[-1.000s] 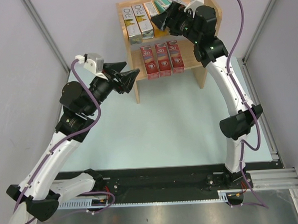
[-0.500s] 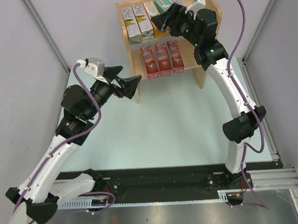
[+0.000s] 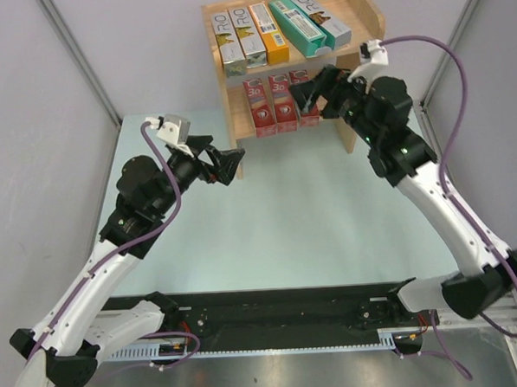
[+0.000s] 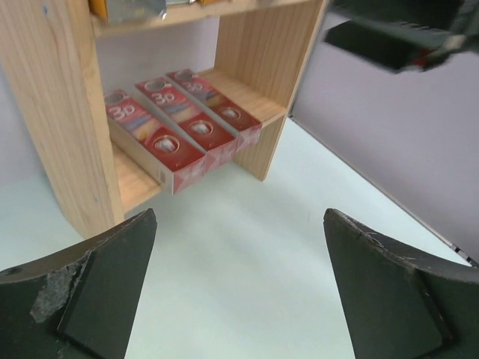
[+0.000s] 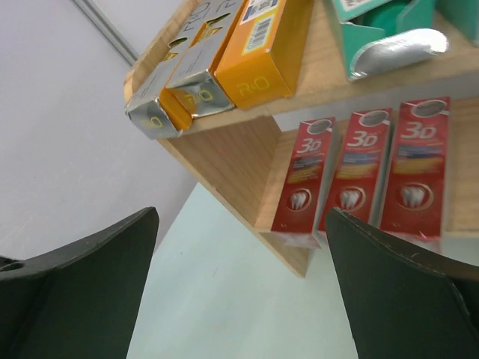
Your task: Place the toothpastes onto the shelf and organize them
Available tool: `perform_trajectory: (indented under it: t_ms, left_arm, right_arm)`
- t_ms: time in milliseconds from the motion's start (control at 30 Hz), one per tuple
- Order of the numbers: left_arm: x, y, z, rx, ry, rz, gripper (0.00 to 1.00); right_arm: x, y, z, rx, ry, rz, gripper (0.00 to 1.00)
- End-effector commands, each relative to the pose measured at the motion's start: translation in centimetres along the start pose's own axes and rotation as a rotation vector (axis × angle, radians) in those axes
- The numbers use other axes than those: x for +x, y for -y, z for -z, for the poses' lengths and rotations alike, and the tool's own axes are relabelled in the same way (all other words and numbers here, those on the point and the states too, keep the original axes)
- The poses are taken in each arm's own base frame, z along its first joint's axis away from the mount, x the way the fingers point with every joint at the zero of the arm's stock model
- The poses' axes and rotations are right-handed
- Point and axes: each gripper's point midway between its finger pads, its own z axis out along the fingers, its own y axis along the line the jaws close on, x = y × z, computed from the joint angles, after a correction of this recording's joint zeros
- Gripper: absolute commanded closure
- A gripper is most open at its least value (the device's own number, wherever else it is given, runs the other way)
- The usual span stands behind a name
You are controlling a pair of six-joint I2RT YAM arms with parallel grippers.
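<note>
While 8 toothpastes (image 3: 259, 107) line the shelf (image 3: 366, 16), open right jaws hover before it.

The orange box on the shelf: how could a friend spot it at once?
Find the wooden shelf at the far end of the table; on its upper level five long boxes lie side by side. The orange box is the middle one, with two silver boxes to its left and one teal and one silver-grey box to its right; it alone is orange on top.

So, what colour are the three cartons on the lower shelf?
The cartons are red; left wrist view best.
</note>
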Motion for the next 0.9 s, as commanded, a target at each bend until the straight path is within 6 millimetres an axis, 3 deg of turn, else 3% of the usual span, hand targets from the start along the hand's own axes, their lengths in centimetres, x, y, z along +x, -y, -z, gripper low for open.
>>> perform_trajectory:
  t_ms: [0, 167, 267, 433, 600, 867]
  left_arm:
    - [1.0, -1.0, 1.0, -0.061, -0.007, 0.042, 0.00]
    - [4.3, -2.0, 1.1, -0.105, -0.083, 0.078, 0.00]
    - [5.9, -2.9, 1.1, -0.151, -0.108, 0.090, 0.00]
    - [7.5, -3.5, 1.1, -0.174, -0.133, 0.105, 0.00]
    - [9.4, -3.9, 1.0, -0.188, -0.170, 0.116, 0.00]
    - [10.5, -4.0, 0.9, -0.191, -0.185, 0.133, 0.00]
  right_arm:
    - [-2.7, 0.7, 4.3, 0.059, 0.124, 0.038, 0.00]
    - [0.9, 3.1, 6.7, 0.150, 0.032, 0.069, 0.00]
    - [1.9, 4.4, 8.1, 0.199, 0.020, 0.079, 0.00]
    - [6.0, 7.9, 9.6, 0.301, -0.057, 0.103, 0.00]
    - [8.4, 11.0, 10.4, 0.368, -0.106, 0.108, 0.00]
    - [10.8, 13.3, 10.2, 0.376, -0.163, 0.081, 0.00]
